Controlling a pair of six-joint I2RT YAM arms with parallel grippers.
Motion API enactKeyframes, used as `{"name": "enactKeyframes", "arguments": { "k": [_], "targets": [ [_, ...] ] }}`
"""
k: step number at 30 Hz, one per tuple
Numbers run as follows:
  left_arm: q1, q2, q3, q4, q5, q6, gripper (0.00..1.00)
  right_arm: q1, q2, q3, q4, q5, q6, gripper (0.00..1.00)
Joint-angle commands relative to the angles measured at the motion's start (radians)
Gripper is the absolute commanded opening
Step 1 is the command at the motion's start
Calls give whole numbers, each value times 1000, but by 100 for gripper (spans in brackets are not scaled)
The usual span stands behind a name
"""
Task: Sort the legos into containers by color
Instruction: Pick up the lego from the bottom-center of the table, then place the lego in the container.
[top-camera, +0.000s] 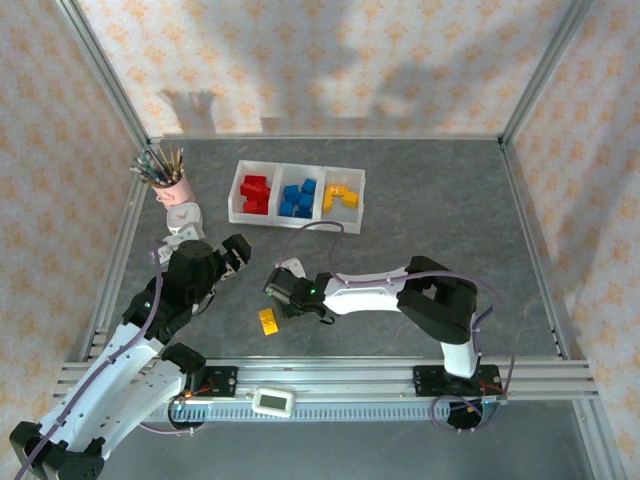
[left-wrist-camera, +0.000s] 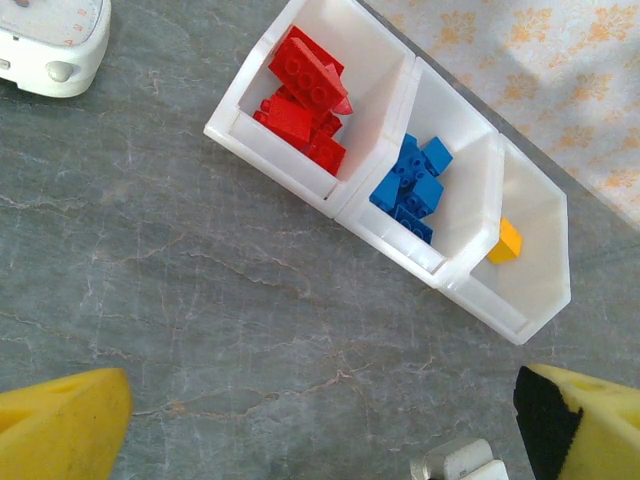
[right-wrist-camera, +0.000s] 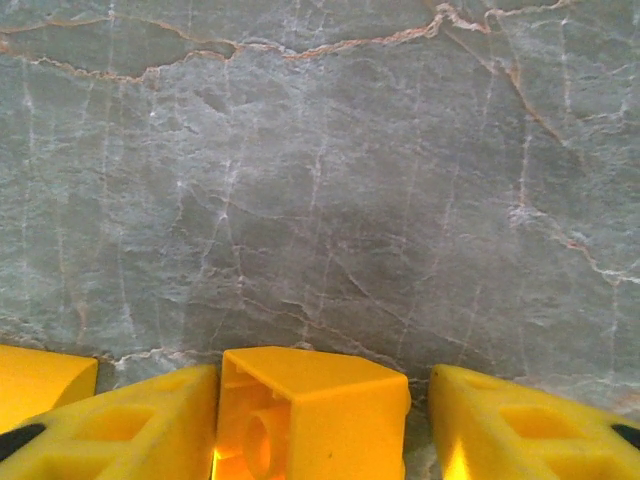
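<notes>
Red, blue and yellow legos (top-camera: 297, 198) sit sorted in the tray (top-camera: 295, 223). Two yellow bricks remain on the tabletop (top-camera: 420, 220) below the tray, one between the right gripper (right-wrist-camera: 322, 385) fingers; possibly pinched, I cannot tell. The left gripper (left-wrist-camera: 320, 410) is spread.

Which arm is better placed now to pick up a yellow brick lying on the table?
Right. The right claw straddles a yellow brick, fingers on both sides. The left claw hangs open and empty, facing the tray.
</notes>
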Motion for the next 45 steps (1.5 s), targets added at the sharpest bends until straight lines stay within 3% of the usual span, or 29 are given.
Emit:
{"name": "enactKeyframes", "arguments": {
  "k": [1, 10, 19, 23, 29, 40, 42, 45],
  "targets": [
    [11, 0, -11, 5, -3, -2, 99, 4, 28, 13, -11, 45, 6, 52],
    [12, 6, 1, 15, 9, 2, 99, 2, -5, 1, 3, 60, 29, 35],
    [10, 25, 35, 37, 12, 15, 99, -61, -113, -15, 7, 49, 44, 30],
    [12, 48, 45, 73, 25, 25, 99, -134, -174, 3, -19, 70, 4, 30],
    [11, 135, 80, 156, 68, 53, 99, -318, -180, 87, -61, 128, -64, 31],
    [13, 316, 142, 291, 127, 82, 99, -539, 56, 374, -54, 171, -171, 31],
    [12, 336, 148, 305, 127, 86, 99, -554, 120, 443, -68, 177, -184, 35],
    [11, 354, 153, 315, 126, 89, 99, -563, 179, 527, -104, 188, -195, 48]
  ]
}}
